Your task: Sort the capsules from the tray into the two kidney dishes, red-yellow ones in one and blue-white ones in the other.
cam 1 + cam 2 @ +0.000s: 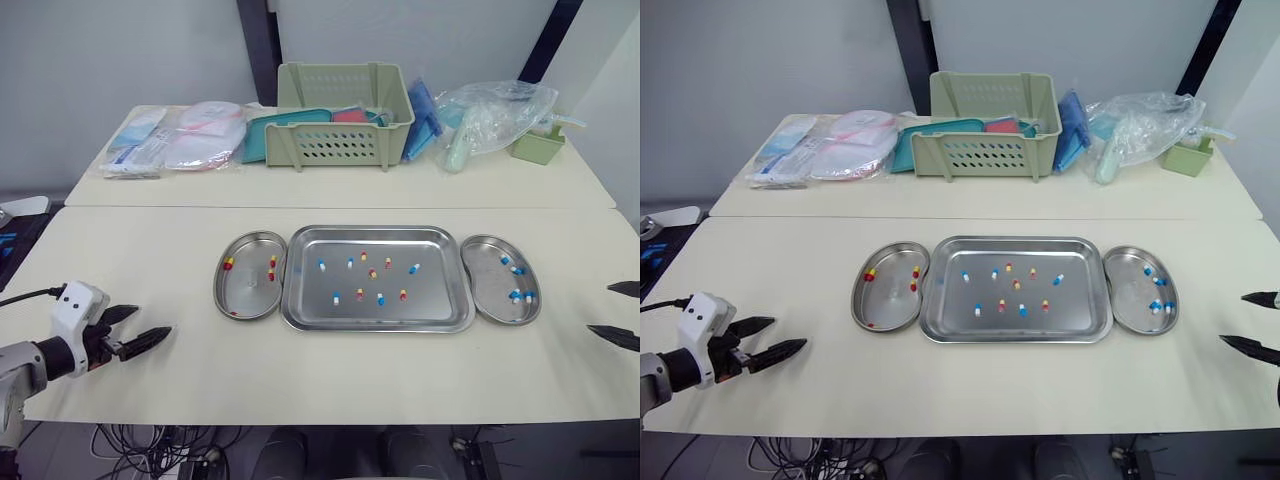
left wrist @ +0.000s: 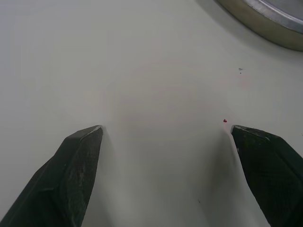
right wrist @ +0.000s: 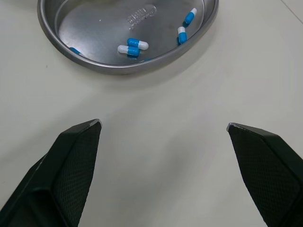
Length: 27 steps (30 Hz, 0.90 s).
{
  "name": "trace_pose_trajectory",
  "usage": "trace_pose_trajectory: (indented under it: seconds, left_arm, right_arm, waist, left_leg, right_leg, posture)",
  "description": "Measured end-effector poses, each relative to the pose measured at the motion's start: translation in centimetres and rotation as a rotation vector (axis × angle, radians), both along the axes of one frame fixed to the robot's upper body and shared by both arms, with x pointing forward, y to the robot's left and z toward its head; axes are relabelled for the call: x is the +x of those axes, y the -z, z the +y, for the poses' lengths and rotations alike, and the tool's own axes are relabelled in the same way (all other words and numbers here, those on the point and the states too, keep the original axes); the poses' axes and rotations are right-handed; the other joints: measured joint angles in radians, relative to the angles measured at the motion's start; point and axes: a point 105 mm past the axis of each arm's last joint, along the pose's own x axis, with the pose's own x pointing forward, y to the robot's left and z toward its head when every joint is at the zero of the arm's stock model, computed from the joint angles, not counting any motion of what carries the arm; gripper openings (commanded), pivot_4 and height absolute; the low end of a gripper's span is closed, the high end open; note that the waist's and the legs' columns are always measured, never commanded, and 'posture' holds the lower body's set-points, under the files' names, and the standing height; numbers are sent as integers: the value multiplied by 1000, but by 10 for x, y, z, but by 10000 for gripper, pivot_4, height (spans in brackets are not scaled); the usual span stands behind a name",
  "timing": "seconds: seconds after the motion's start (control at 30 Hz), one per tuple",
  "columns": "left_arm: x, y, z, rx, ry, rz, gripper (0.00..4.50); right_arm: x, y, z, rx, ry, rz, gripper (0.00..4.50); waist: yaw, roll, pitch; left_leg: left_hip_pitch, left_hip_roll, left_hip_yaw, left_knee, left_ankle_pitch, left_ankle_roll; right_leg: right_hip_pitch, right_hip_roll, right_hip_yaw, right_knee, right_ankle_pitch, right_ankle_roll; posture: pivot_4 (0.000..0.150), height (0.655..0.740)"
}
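Black fingers spread wide and holding nothing, the left gripper (image 1: 148,322) is poised over the bare cream surface (image 1: 150,250), well to the left of the tray (image 1: 375,231) and nearer the front edge. The right gripper (image 1: 600,309) mirrors it well to the tray's right, its fingers likewise apart and empty. In its wrist view, they point toward the right dish (image 1: 497,285).

The steel tray lies at the middle of the surface with a kidney dish just beside each short end. Some ten capsules are scattered across its floor, the two colours mixed, none touching another. The left dish (image 1: 245,292), against the tray's left end, holds a few red-yellow capsules (image 1: 272,262), most of them toward its back half. The right dish, against the tray's right end, holds several blue-white capsules (image 1: 517,270), two of them lying side by side near its front.

Behind the tray, on a second surface (image 1: 300,188) butted against the first, stands a pale green slotted basket (image 1: 343,115). Flat sealed packets (image 1: 190,135) are piled to the basket's left and a clear plastic bag (image 1: 495,115) is bunched to its right.
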Motion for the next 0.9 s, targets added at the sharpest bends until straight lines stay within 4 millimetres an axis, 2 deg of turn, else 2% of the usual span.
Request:
trace_pose_trajectory:
  seconds: [0.33, 0.4, 0.6, 0.77, 0.9]
  left_arm:
    - [-23, -5, 2, -34, 6, -13, 44838]
    - [-33, -10, -7, -54, 54, -58, 44838]
    - [-46, -13, -71, -158, 256, -142, 44838]
    - [-50, -13, -130, -273, 402, -180, 44838]
    - [-50, -12, -158, -328, 480, -241, 44838]
  right_arm:
    - [1, 2, 0, 6, 5, 2, 45000]
    - [0, 4, -4, 5, 20, 3, 45000]
    - [-9, 13, -11, -5, 46, 23, 45000]
    - [-27, 22, -8, 20, 55, 47, 45000]
    - [-41, 24, -8, 20, 74, 65, 45000]
  waist:
    - [-1, 0, 0]
    - [0, 0, 0]
    - [8, 0, 0]
    - [15, 0, 0]
    - [15, 2, -1]
  left_leg:
    - [0, 0, 0, 0, 0, 0]
    - [0, 0, 1, 0, 0, 0]
    - [0, 0, 1, 0, 0, 0]
    - [0, 0, 1, 1, 0, 0]
    - [1, 0, 2, 0, 0, 0]
  right_leg:
    - [0, 0, 0, 0, 0, 0]
    - [0, 0, 1, -1, 0, 0]
    - [1, 0, 1, -1, 0, 0]
    - [1, 0, 1, -1, 0, 0]
    - [2, 0, 2, -1, 0, 0]
  posture:
    - [1500, 7400]
    - [1500, 7400]
    - [1500, 7400]
    - [1500, 7400]
    - [1500, 7400]
